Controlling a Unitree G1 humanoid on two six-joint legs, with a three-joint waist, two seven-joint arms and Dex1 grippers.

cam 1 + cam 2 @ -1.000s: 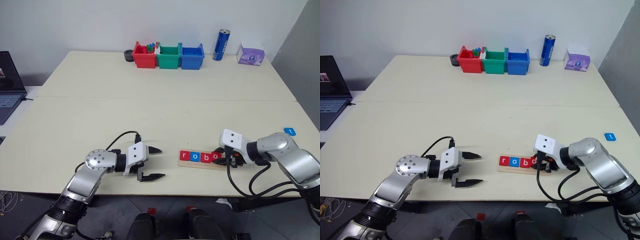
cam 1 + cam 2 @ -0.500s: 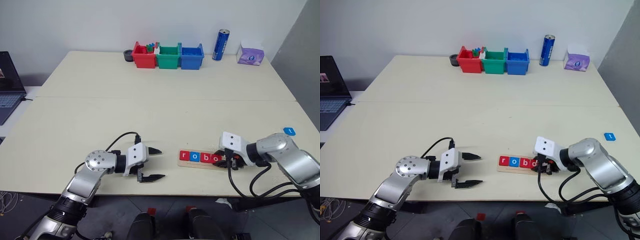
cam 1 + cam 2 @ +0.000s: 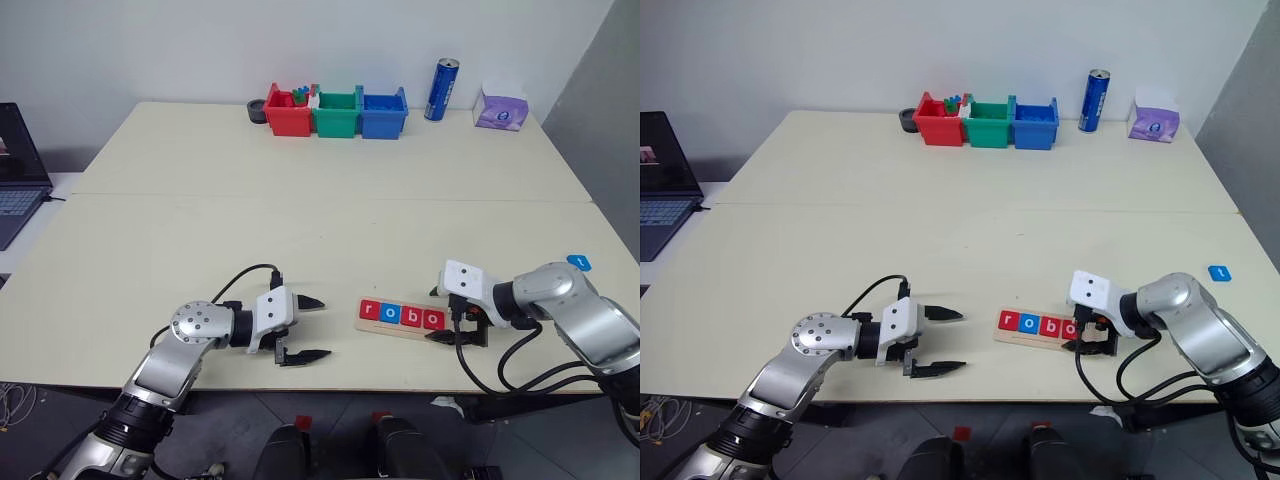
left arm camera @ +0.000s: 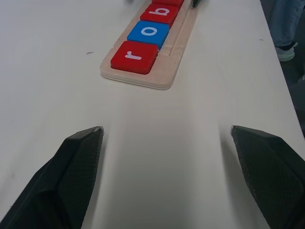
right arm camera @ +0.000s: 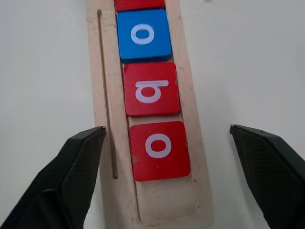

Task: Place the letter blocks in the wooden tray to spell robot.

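Right now your right tool (image 3: 1087,335) hangs with its fingers spread wide over the near end of the wooden tray (image 5: 190,119), holding nothing; your left tool (image 3: 303,327) is likewise spread and empty, just beside the tray's other end. Four letter blocks sit in the tray in a row: red r (image 4: 135,56), blue o (image 5: 143,35), red b (image 5: 152,88), red o (image 5: 159,150), with one bare slot left beyond that last o. The remaining tile, a blue t block (image 3: 579,263), lies well apart on the table (image 3: 300,230) toward its right edge. I'd say fetching it is your step: lift clear of the tray first so you don't nudge the row, grip the tile by its edges, and set it flat against the o. At the far side stand a red bin (image 3: 288,113) with small coloured pieces inside, a green bin (image 3: 337,113) and a blue bin (image 3: 384,113) whose contents you can't make out.
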